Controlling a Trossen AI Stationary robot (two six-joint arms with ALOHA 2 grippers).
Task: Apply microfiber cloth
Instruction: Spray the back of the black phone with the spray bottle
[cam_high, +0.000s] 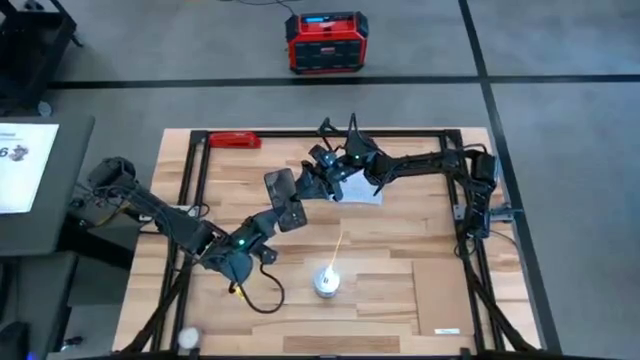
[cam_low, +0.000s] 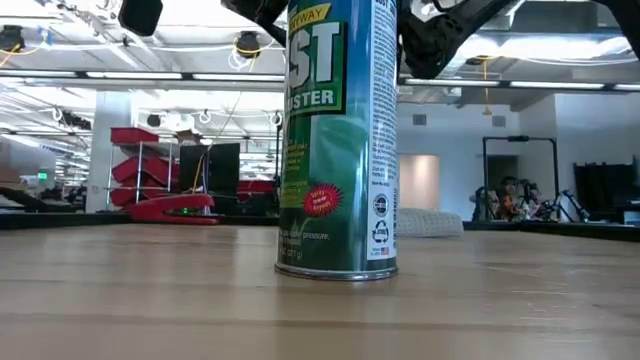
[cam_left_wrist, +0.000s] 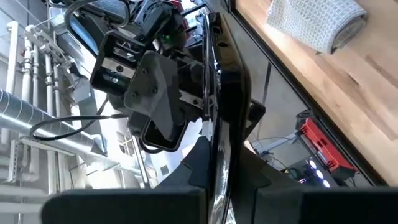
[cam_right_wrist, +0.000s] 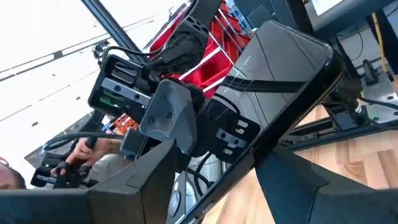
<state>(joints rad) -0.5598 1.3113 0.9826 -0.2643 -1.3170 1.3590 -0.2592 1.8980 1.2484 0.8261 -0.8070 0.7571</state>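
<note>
Both sets of jaws are clamping the flat black glass phone (cam_high: 281, 187) above the worktop's middle: the left gripper (cam_high: 287, 212) is gripping its near end, the right gripper (cam_high: 312, 183) its far side. Further right, the pale grey-blue square microfiber cloth (cam_high: 362, 189) is lying crumpled near the wooden worktop's (cam_high: 400, 260) far edge.

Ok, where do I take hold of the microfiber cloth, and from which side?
Pinch the microfiber cloth at its raised folded edge, coming straight down from above: it lies bunched on the table, so probably only that fold offers thickness to grip. The right pincer is nearest.
</note>
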